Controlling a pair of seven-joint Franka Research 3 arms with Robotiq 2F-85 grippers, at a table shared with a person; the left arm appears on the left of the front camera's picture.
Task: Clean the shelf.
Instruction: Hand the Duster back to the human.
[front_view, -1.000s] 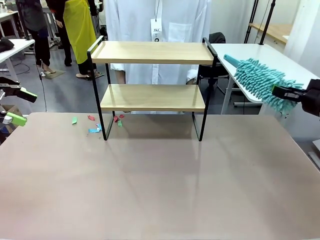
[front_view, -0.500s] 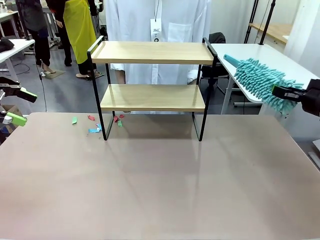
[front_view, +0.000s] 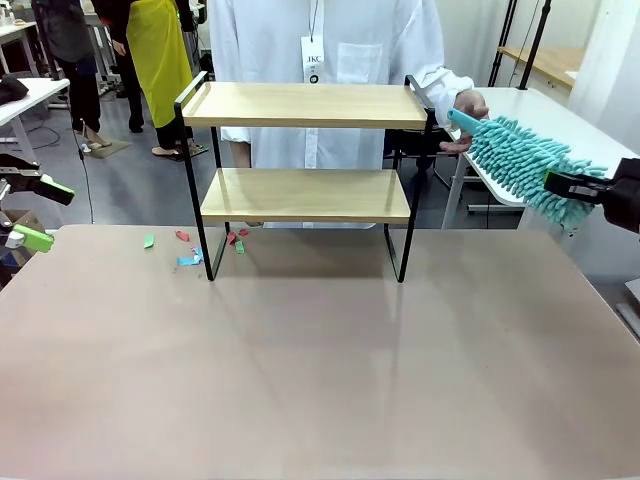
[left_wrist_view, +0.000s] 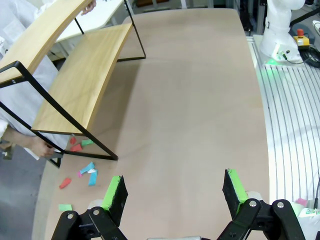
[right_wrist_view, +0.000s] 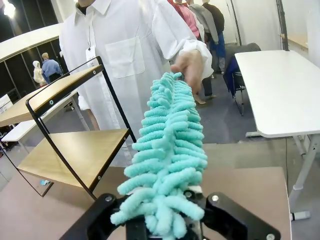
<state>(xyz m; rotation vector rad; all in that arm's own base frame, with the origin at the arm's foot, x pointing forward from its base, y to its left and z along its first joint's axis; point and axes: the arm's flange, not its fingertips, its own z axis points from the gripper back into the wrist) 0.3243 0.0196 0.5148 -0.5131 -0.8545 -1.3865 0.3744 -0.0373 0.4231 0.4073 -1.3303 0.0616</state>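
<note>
Two green-padded fingers of the left hand (front_view: 32, 213) stand wide apart at the counter's (front_view: 320, 380) left edge. Farther right, the two-tier wooden shelf with black metal frame (front_view: 305, 170) stands at the far middle. At right, the right hand (front_view: 572, 187) is clamped on a fluffy teal duster (front_view: 515, 160), whose far handle end a person's hand (front_view: 468, 112) reaches for.

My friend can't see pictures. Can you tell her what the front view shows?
A fluffy teal duster is held by the robot's right gripper while a person's hand reaches for its handle end. A two-level wooden shelf stands on the table, paper scraps beside it.
</note>
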